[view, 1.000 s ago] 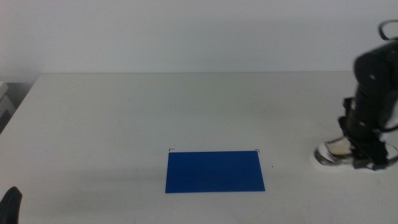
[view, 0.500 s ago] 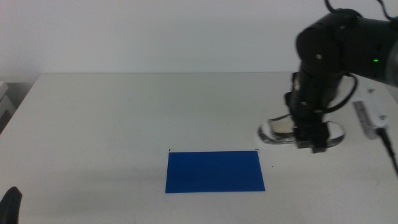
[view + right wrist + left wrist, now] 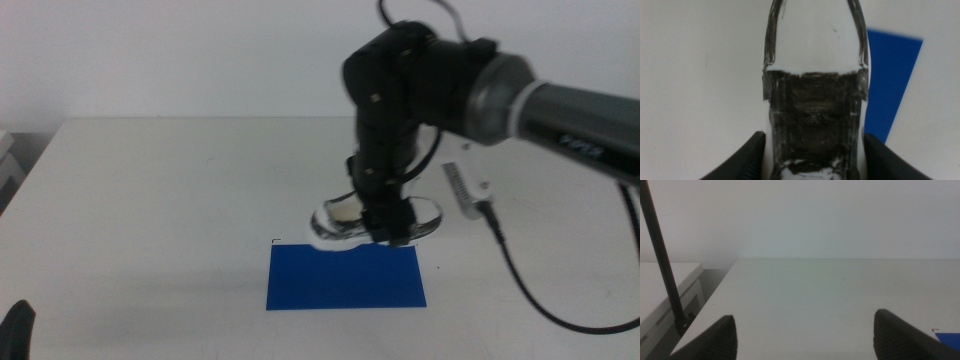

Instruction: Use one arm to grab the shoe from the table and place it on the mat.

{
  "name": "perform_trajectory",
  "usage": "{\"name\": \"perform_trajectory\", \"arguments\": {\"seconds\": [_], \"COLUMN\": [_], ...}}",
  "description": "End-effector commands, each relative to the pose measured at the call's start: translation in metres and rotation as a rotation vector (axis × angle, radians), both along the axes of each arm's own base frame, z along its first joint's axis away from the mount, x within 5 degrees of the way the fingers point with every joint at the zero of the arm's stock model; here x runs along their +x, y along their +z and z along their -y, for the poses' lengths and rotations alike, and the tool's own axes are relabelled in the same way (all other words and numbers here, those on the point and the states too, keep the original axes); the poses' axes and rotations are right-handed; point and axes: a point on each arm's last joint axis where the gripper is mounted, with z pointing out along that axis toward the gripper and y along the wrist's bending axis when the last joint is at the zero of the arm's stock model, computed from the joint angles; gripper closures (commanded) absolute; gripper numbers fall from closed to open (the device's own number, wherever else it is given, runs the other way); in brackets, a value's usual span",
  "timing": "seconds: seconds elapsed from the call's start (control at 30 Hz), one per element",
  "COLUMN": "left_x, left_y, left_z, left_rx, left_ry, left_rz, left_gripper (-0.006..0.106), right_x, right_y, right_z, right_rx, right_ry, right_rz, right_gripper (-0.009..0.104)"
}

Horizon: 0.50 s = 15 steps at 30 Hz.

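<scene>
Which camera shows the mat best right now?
The middle view: the whole mat lies visible, with the shoe in the right end effector at its far edge. Right wrist shows a partial blue strip; left wrist only a corner.

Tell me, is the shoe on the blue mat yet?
Not yet. The right tool holds the shoe in the air over the mat's far edge.

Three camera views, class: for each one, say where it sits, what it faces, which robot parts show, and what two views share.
Middle view: above the table, facing forward and down; the right arm carries the shoe over the mat.
Left wrist view: on the waiting left arm, facing across the table; left gripper open.
Right wrist view: facing down; right gripper grips the shoe.
Shared: shoe and mat.
</scene>
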Motion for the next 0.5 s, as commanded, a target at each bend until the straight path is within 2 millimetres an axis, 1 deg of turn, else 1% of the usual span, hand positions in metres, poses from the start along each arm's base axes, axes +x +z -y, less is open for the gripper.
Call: {"name": "perform_trajectory", "arguments": {"seconds": [0.0,0.07,0.17,0.47], "left_x": [-0.0003,-0.0003,-0.0003,-0.0003], "left_y": [0.006,0.006,0.006,0.006], "left_z": [-0.0002,-0.0002,-0.0002,-0.0002], "left_rx": [-0.022,-0.022,-0.022,-0.022], "left_ry": [0.0,0.0,0.0,0.0], "left_rz": [0.083,0.083,0.083,0.083], "left_gripper": [0.007,0.007,0.007,0.007], "right_x": [-0.0093,-0.0101,-0.0099,-0.0078], "right_y": [0.0279,0.0246,0.0244,0.0253], "right_z": [0.0008,-0.002,-0.0022,0.0001], "right_rx": [-0.015,-0.038,-0.085,-0.264], "right_ry": [0.007,0.036,0.146,0.656], "right_rz": [0.024,0.027,0.04,0.056], "right_gripper": [0.099,0.099,0.099,0.099]}}
